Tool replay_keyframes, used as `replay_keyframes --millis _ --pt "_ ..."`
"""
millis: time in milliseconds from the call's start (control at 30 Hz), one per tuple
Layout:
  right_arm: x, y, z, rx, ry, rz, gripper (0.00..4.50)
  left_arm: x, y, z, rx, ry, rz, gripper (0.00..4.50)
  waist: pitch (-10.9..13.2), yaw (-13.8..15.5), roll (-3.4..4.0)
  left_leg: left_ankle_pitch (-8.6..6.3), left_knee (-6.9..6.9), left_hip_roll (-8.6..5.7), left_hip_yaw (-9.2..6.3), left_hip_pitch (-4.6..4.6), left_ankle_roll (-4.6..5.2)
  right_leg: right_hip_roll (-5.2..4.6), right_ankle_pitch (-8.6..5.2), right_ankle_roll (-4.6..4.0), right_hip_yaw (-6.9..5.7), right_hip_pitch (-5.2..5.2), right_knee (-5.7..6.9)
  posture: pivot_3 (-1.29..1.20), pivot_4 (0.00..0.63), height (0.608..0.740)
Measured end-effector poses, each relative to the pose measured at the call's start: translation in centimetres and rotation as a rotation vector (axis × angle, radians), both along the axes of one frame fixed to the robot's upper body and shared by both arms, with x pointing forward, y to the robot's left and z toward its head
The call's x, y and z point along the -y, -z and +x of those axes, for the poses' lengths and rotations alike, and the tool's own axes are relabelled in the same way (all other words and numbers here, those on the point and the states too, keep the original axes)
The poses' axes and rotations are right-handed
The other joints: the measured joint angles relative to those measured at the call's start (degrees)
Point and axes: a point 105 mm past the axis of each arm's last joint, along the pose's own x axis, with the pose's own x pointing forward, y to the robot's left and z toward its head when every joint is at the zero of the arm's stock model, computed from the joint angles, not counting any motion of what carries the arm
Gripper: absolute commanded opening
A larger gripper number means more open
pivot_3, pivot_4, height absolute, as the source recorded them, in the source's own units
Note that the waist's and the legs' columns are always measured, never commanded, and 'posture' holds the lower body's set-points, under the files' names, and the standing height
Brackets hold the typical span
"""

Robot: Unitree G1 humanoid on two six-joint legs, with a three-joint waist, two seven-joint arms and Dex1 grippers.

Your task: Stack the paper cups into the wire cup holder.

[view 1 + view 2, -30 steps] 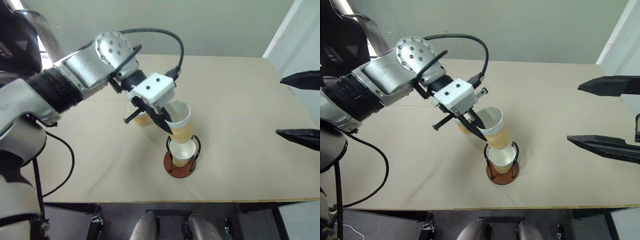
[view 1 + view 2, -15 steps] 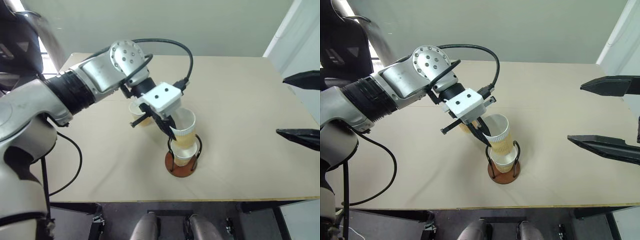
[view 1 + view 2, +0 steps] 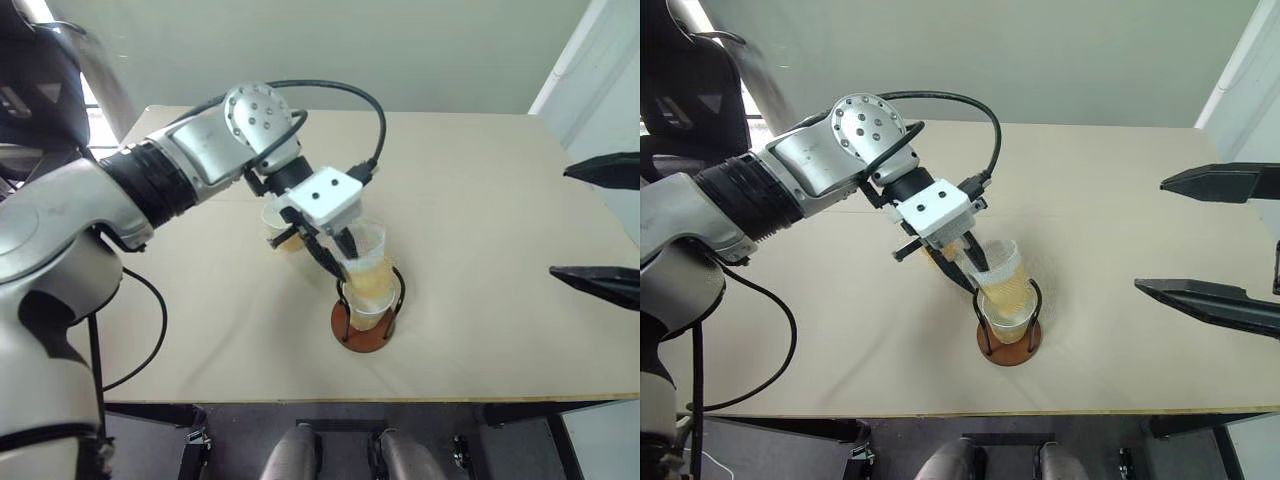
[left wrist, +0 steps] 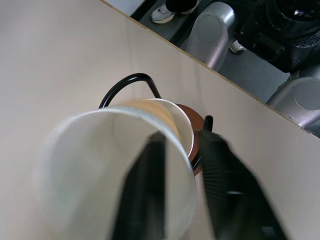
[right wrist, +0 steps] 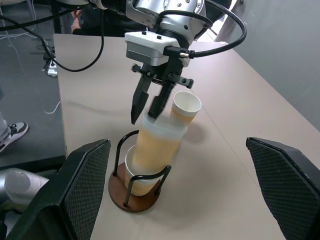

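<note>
The wire cup holder, black loops on a reddish-brown disc, stands near the table's front edge with one paper cup seated in it. A second paper cup shows blurred, its lower part inside the seated cup. My left gripper hangs over it, open, one finger inside the rim and one outside, with a gap around the cup wall in the left wrist view. A third paper cup stands on the table just behind the left hand. Far to the right, my right gripper is held open above the table with nothing in it.
The beige table has bare room to the right and behind the holder. Its front edge runs close below the holder. A black cable loops over the left wrist.
The left hand came down a little over the holder and its fingers parted. The cup it held now slides, blurred, into the seated cup. The right gripper stayed put.
</note>
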Motion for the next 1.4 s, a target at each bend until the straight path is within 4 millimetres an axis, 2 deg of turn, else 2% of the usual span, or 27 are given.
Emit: replay_keyframes --millis 200,233,500,633,700,800,867,900,1067,1200,1400 --pt "0.0 0.0 0.0 0.002 0.000 -0.002 4.50 0.5 0.0 0.3 0.007 0.004 -0.009 4.24 0.0 0.0 0.01 0.01 0.02 -0.05 0.01 -0.02 0.05 -0.07 -0.01 0.07 0.00 0.01 -0.01 0.00 0.150 0.740" --pt "0.0 0.0 0.0 0.003 0.001 -0.002 4.50 0.7 -0.1 0.4 0.008 0.004 -0.017 4.46 0.0 0.0 0.02 0.03 0.01 -0.08 0.05 -0.02 0.06 -0.07 -0.02 0.09 -0.03 0.01 -0.02 0.00 0.150 0.740" --pt "0.0 -0.1 0.2 0.018 0.005 -0.006 4.50 1.4 -1.2 0.8 0.017 -0.004 -0.098 4.46 0.0 0.0 0.02 0.09 -0.02 -0.15 0.10 -0.01 0.14 -0.19 -0.04 0.16 -0.03 0.01 -0.01 0.00 0.150 0.740" --pt "0.1 -0.1 0.4 0.029 0.002 -0.009 4.50 0.4 -2.9 3.5 0.054 -0.166 -0.168 4.46 0.0 -0.1 0.05 0.13 -0.01 -0.22 0.14 0.01 0.18 -0.21 -0.03 0.19 -0.07 0.01 0.03 0.00 0.150 0.740" --pt "0.1 0.0 0.6 0.026 -0.006 -0.018 4.50 -1.5 -3.0 5.6 0.079 -0.309 -0.176 4.46 0.0 -0.2 0.06 0.13 -0.03 -0.21 0.15 0.04 0.20 -0.27 -0.03 0.19 -0.04 0.01 0.03 0.00 0.150 0.740" --pt "0.1 0.0 0.9 0.029 -0.017 -0.020 4.50 -6.8 -1.1 9.0 0.087 -0.623 -0.122 4.46 0.0 -0.6 0.15 0.18 -0.09 -0.21 0.24 0.07 0.19 -0.27 -0.03 0.19 0.01 -0.06 0.09 0.00 0.150 0.740" --pt "0.3 0.1 1.2 0.025 -0.020 -0.018 4.50 -10.4 0.4 10.1 0.085 -0.794 -0.103 4.46 0.0 -1.0 0.08 0.33 -0.10 -0.21 0.22 0.00 0.11 -0.19 -0.02 0.19 -0.01 -0.17 0.08 0.00 0.150 0.740" --pt "0.4 0.1 1.2 0.024 -0.022 -0.017 4.50 -11.2 0.8 10.2 0.082 -0.826 -0.100 4.46 0.0 -0.8 0.04 0.45 -0.09 -0.18 0.12 -0.08 0.04 -0.22 -0.02 0.21 0.01 -0.17 0.07 0.00 0.150 0.740" --pt "0.3 0.4 1.7 0.019 -0.045 -0.026 4.50 -11.7 1.4 10.6 0.092 -0.857 -0.126 4.46 -0.1 0.6 -0.11 0.71 -0.04 -0.45 -0.02 -0.19 -0.20 -0.36 -0.11 0.40 -0.03 -0.15 -0.02 0.00 0.150 0.740" --pt "0.5 0.3 2.0 0.020 -0.043 -0.027 4.50 -11.1 2.3 10.5 0.047 -0.845 -0.120 4.46 -0.1 0.8 -0.18 0.72 0.02 -0.71 0.09 -0.25 -0.07 -0.59 -0.10 0.57 0.04 -0.16 -0.06 0.00 0.150 0.740" --pt "0.5 0.2 2.0 0.029 -0.041 -0.037 4.50 -11.6 5.4 10.2 -0.011 -0.855 -0.042 4.46 -0.1 0.5 -0.15 0.70 0.08 -0.77 0.12 -0.18 0.03 -0.69 -0.09 0.68 0.18 -0.13 0.01 0.00 0.150 0.740"
